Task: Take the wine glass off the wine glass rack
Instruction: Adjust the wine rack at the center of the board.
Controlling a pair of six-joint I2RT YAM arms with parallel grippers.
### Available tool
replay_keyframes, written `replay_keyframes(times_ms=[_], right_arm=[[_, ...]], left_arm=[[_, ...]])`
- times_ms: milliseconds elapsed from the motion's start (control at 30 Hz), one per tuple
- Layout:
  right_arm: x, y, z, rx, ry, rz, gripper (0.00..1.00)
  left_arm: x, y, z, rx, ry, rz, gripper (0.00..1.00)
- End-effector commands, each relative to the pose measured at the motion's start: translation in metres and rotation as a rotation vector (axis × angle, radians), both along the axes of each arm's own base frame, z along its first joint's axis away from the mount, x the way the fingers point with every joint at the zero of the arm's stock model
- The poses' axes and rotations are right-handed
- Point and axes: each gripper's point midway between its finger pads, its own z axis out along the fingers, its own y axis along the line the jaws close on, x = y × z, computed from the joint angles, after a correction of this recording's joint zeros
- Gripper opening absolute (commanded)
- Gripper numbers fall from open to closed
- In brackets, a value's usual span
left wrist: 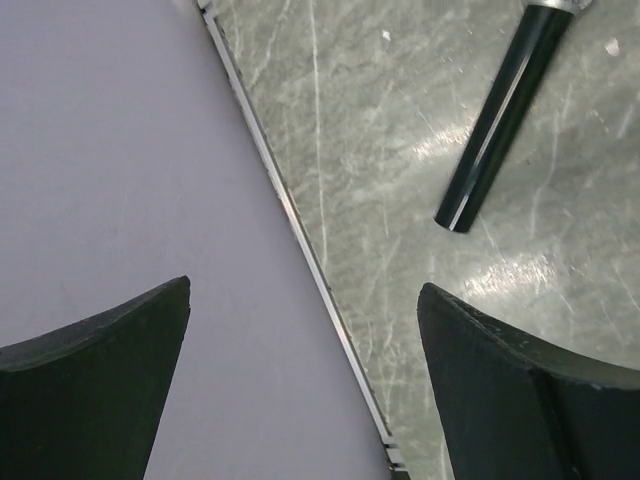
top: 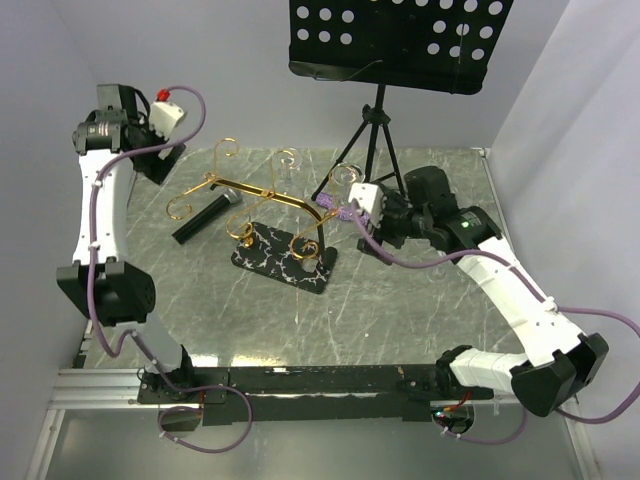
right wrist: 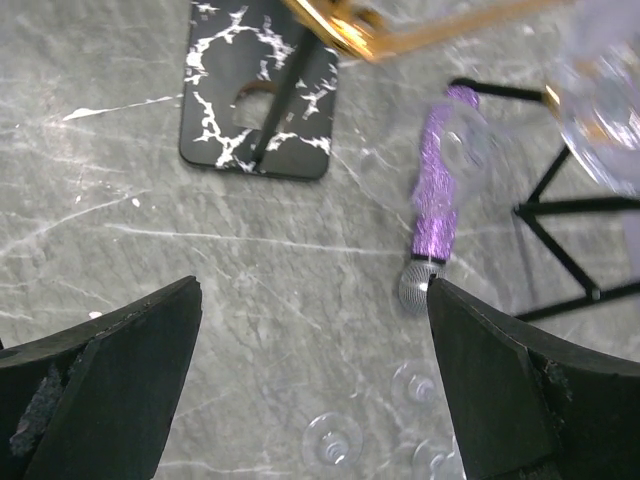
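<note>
Step in hand: approach. The right tool (top: 350, 211) is up at the right end of the wine glass rack (top: 265, 195) and has not yet closed on anything.
Task thing: the wine glass (right wrist: 603, 118) shows in the right wrist view as a clear blur at the upper right, against a gold arm of the rack. It sits above and right of the open gap, not inside it. I judge it is not yet off the rack.
Right tool: the fingers (right wrist: 120, 350) stand wide apart, holding nothing and touching nothing that shows.
Below right tool: bare counter (top: 420, 300), the black white-veined rack base (right wrist: 215, 110) to the far left, and a purple microphone (right wrist: 437, 200) lying right of centre.
Left tool (top: 165, 157): raised at the far left by the wall, well apart from the rack. The fingers (left wrist: 100, 370) are spread wide and empty.
Under left tool: the counter edge, with a black microphone (left wrist: 500, 110) lying to its right.
Behind rack: black music stand (top: 400, 40), its tripod legs close to the right tool.
Next move calls for: shifting the right tool until the glass lies between the fingers, closing gently, then sliding it out along the arm to the open end.
Risk: the rack looks light and a sideways tug could tip it. The stand legs crowd the path.
Unclear: a few round clear shapes show low in the right wrist view, and I cannot tell what they are.
</note>
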Motion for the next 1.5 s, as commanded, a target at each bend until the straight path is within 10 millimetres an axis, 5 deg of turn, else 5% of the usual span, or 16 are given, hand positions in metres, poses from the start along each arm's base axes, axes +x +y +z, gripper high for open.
replay_keyframes(times_ms=[0,100,400,633,767,1067,1467], right_arm=[[0.001,-0.019,0.011,0.087,0.052,-0.098,1.00],[0.010,-0.032,0.013,0.139,0.085,-0.176,1.00],[0.023,-0.035,0.012,0.190,0.129,-0.236,1.00],[0.025,-0.033,0.007,0.198,0.150,-0.240,1.00],[0.027,-0.031,0.007,0.204,0.156,-0.236,1.00],[0.028,-0.035,0.006,0.198,0.144,-0.247,1.00],[0.019,-0.050,0.003,0.217,0.147,-0.286,1.00]], left_arm=[[0.009,-0.006,0.053,-0.044,-0.108,-0.062,1.00],[-0.017,-0.041,0.060,-0.155,-0.055,-0.233,1.00],[-0.094,-0.105,0.005,-0.429,0.143,-0.336,1.00],[-0.116,-0.110,-0.020,-0.415,0.185,-0.326,1.00],[-0.103,-0.084,-0.035,-0.304,0.173,-0.209,1.00],[-0.055,-0.054,-0.011,-0.218,0.047,-0.053,1.00],[-0.004,-0.009,-0.003,-0.051,-0.025,-0.015,1.00]])
